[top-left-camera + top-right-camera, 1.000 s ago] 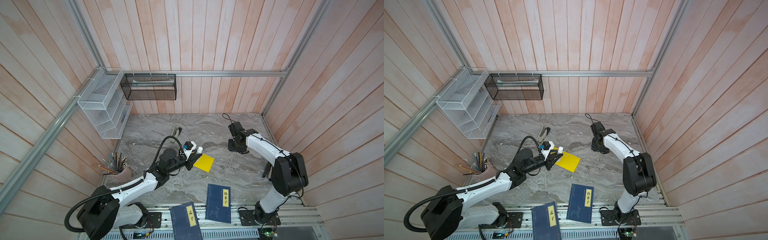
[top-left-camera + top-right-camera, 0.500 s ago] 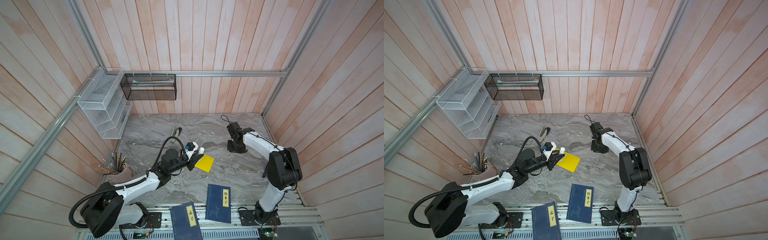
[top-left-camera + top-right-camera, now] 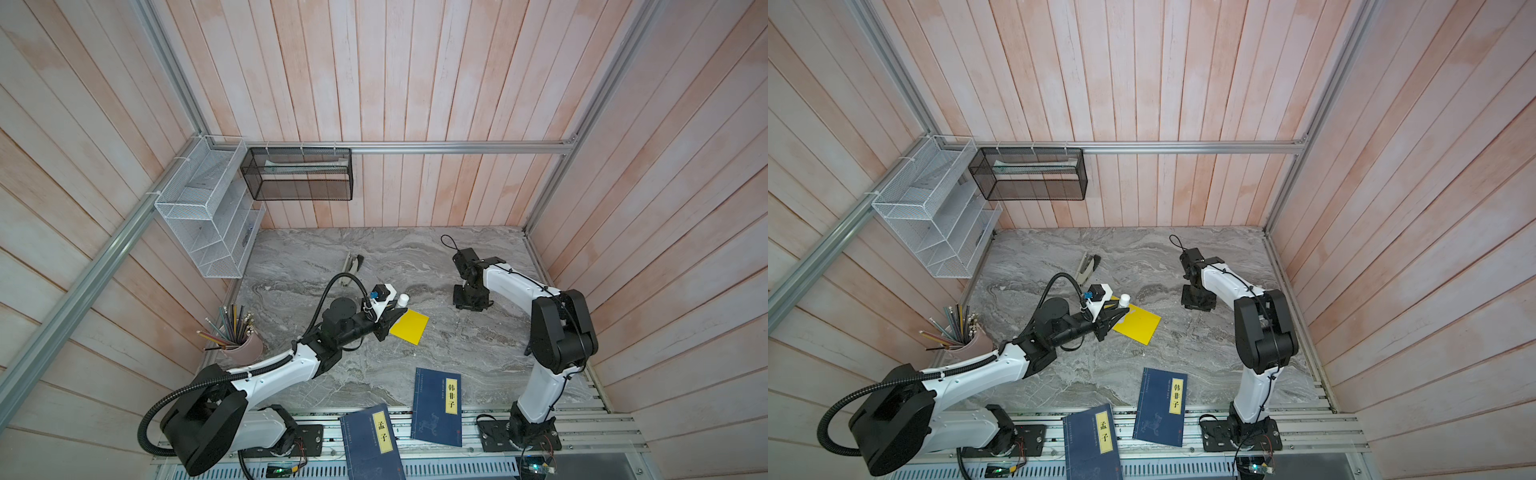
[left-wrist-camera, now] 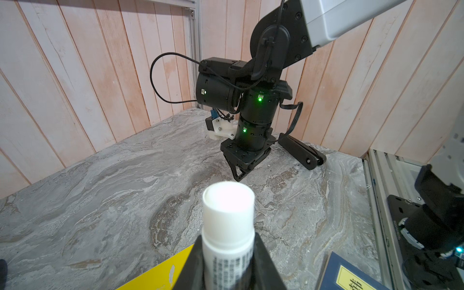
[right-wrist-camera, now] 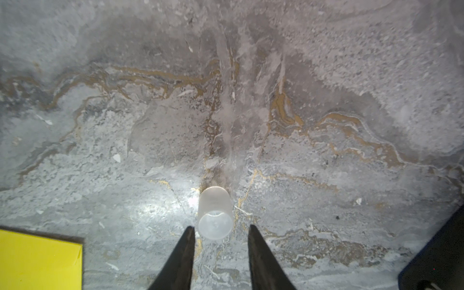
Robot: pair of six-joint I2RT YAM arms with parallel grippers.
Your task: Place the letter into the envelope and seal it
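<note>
The yellow envelope (image 3: 409,326) (image 3: 1138,323) lies flat mid-table; its corner also shows in the wrist views (image 4: 155,276) (image 5: 37,258). The letter is out of view. My left gripper (image 3: 392,318) (image 3: 1116,318) (image 4: 227,244) hovers over the envelope's left edge, shut on a white glue stick (image 4: 227,213) whose tip (image 3: 402,298) pokes out past the fingers. My right gripper (image 3: 471,303) (image 3: 1198,303) (image 5: 221,227) points down at the bare table to the right, open. A small translucent cap (image 5: 214,216) stands on the table just ahead of its fingertips, untouched.
Two dark blue books (image 3: 438,405) (image 3: 372,440) lie at the front edge. A pencil cup (image 3: 241,345) stands at the left, a stapler (image 3: 353,266) behind the left gripper. A white wire rack (image 3: 208,212) and black mesh basket (image 3: 297,174) hang on the walls.
The right arm's elbow has swung inward to the left while its gripper stays over the same spot. The left arm and glue stick have hardly moved.
</note>
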